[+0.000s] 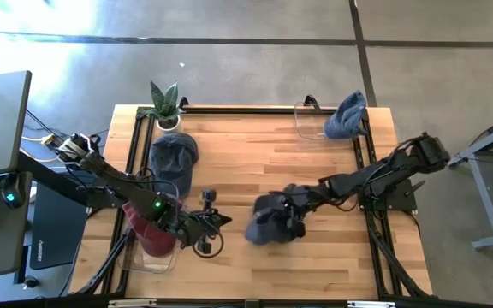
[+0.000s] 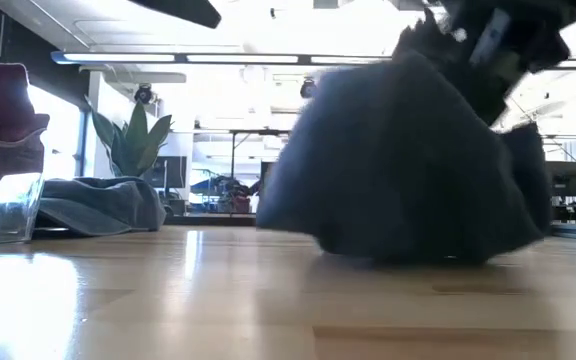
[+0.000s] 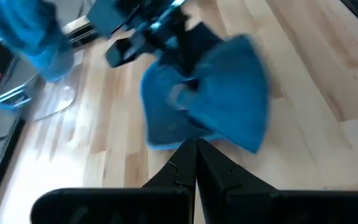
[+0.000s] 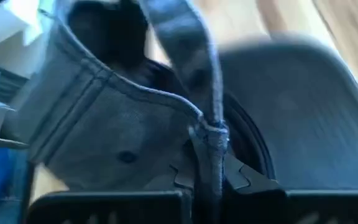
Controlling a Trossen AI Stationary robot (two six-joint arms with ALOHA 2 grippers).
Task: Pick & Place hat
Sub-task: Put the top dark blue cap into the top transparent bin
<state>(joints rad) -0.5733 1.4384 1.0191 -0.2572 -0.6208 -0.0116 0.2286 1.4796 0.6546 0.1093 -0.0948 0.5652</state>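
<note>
On the wooden table we see the dark blue hat near the middle, toward the near edge. Our right gripper is clamped on its fabric at its right side. Our left gripper, fingers pressed together, waits just left of it.

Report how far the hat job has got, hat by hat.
Looks done: a maroon hat sits in the clear bin at the front left, and a blue hat rests in the clear bin at the back right.

In hand: the right hand is shut on a dark hat at mid-table.

Left: that hat's placement, and the grey hat lying by the plant. The left hand waits shut.
</note>
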